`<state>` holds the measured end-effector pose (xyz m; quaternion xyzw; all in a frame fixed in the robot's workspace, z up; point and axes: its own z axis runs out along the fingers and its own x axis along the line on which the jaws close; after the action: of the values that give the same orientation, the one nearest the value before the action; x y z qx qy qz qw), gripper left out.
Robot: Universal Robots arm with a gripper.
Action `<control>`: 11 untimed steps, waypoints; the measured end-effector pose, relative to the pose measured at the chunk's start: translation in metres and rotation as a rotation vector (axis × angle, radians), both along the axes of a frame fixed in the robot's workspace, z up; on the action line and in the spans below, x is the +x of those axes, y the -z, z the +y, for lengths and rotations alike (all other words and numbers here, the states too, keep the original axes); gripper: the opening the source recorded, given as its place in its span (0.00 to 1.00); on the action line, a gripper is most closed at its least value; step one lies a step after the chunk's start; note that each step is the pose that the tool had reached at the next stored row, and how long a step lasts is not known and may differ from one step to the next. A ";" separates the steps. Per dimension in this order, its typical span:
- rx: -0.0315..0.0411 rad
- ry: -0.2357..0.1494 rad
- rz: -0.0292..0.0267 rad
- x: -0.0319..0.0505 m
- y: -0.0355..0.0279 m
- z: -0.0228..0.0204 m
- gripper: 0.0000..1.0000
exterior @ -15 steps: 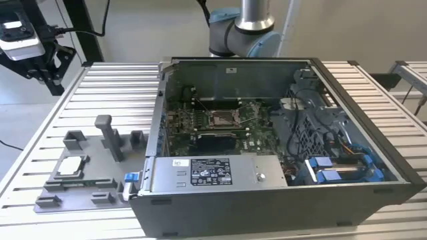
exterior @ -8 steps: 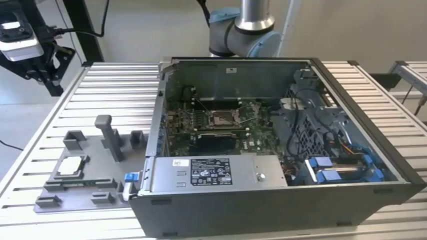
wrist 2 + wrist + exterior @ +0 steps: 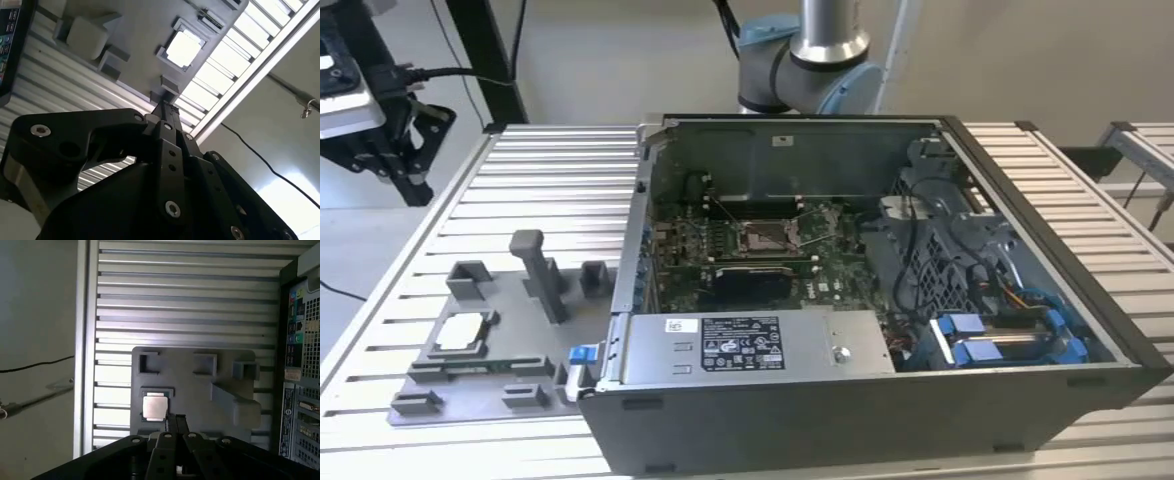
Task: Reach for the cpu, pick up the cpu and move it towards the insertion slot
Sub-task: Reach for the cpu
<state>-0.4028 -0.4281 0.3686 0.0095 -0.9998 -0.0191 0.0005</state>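
- Table (image 3: 547, 180) of ribbed metal, seen in the exterior view, carries an open computer case (image 3: 854, 400) and, on the exterior view's left of it, a grey plate (image 3: 507, 340) with raised blocks.
- The cpu (image 3: 463, 333) lies flat in a square pocket of that plate, pale top up, well apart from the case.
- The insertion slot (image 3: 765, 236) sits on the board inside the case, a silver frame with a dark centre.
- The arm (image 3: 831, 30) rises behind the case.
- In the first wrist view the gripper (image 3: 175, 417) hangs above the plate (image 3: 200, 390), its black fingers pointing down at it.
- The cpu (image 3: 154, 407) shows just beside the fingertips in the picture, untouched in its pocket. The case (image 3: 300, 390) stands to the right of the plate, and the table (image 3: 185, 300) runs beyond.
- In the second wrist view the gripper (image 3: 165, 104) tapers to one narrow tip. The fingers seem pressed together with nothing between them, though the angle is poor.
- The cpu (image 3: 183, 48) glares bright on the plate (image 3: 140, 30), clear of the tip, near the table (image 3: 225, 65) edge.
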 end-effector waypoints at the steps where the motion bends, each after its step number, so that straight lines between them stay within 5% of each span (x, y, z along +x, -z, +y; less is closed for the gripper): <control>1: 0.0001 0.000 -0.0001 -0.0007 0.0001 -0.0018 0.00; 11: 0.0001 0.000 -0.0002 -0.0099 0.0002 -0.0129 0.00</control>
<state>-0.4127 -0.4410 0.3684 0.0095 -0.9998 -0.0191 0.0004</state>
